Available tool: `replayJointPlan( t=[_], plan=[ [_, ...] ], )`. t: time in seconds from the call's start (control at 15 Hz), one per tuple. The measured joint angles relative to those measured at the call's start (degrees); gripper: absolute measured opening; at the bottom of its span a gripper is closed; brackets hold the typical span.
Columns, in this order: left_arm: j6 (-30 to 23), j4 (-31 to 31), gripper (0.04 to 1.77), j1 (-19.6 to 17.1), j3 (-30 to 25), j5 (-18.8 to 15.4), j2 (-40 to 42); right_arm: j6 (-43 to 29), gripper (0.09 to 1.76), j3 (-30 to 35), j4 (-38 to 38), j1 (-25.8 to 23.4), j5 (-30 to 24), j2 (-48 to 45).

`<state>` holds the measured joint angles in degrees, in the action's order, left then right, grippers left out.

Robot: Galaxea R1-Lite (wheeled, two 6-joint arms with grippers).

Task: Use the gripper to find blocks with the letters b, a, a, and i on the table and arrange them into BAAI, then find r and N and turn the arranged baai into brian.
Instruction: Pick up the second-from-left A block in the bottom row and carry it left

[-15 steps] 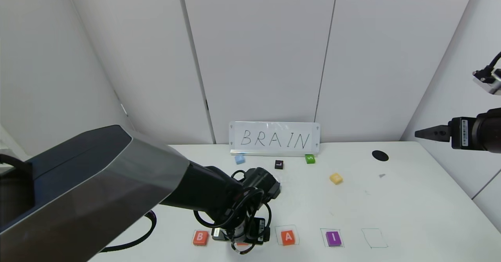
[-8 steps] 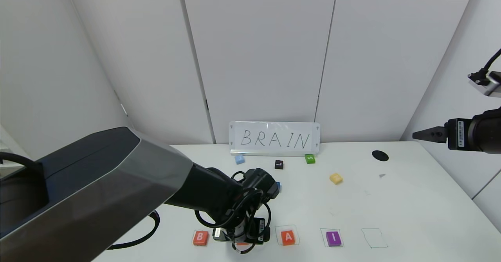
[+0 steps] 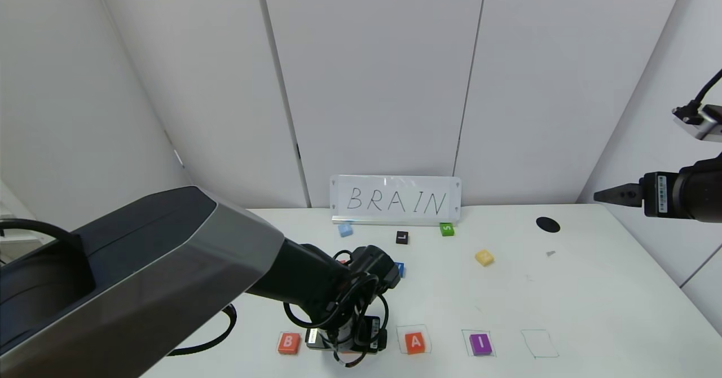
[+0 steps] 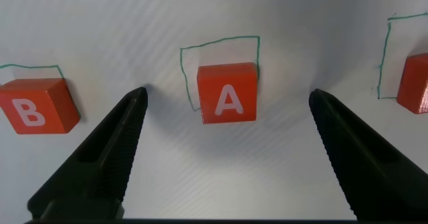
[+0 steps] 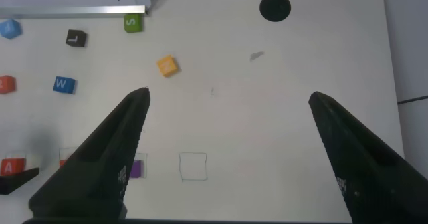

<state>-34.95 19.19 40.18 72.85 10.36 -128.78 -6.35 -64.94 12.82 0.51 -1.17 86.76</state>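
Note:
On the table [image 3: 592,288] a front row holds the orange-red B tile [image 3: 288,342], a second A tile [image 3: 415,342] and the purple I tile [image 3: 480,344]. My left gripper [image 3: 347,341] is open and points down between B and that A. In the left wrist view it [image 4: 227,102] straddles the first A tile [image 4: 228,83] without touching it, with B [image 4: 33,105] beside. The yellow N tile [image 3: 484,257] lies further back on the right. The R tile [image 5: 5,83] shows in the right wrist view. My right gripper [image 3: 606,196] is open and empty, high over the right edge.
An empty pen square [image 3: 540,344] lies right of I. A BRAIN sign [image 3: 396,199] stands at the back, with a light blue tile [image 3: 345,230], black L [image 3: 401,237] and green S [image 3: 446,229] before it. Blue W [image 3: 400,268] is behind my left wrist. A black hole [image 3: 547,224] is at the back right.
My left arm has shifted a little, uncovering the blue W tile behind the wrist. My right gripper has hardly moved. The tiles have not moved.

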Motion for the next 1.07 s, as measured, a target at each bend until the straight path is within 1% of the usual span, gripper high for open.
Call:
replayJointPlan(
  t=[0.73, 0.93, 1.07],
  plan=[
    [-0.52, -0.06, 1.72, -0.52, 0.82, 0.17, -1.12, 0.01, 1.71, -0.18, -0.02, -0.44, 0.2, 0.28],
    [-0.55, -0.11, 1.23, -0.52, 0.77, 0.26, -1.18, 0.01, 1.71, -0.2, -0.07, -0.44, 0.22, 0.28],
    [-0.55, -0.09, 0.97, -0.49, 0.71, 0.26, -1.21, 0.04, 1.71, -0.22, -0.07, -0.44, 0.22, 0.3]
  ],
)
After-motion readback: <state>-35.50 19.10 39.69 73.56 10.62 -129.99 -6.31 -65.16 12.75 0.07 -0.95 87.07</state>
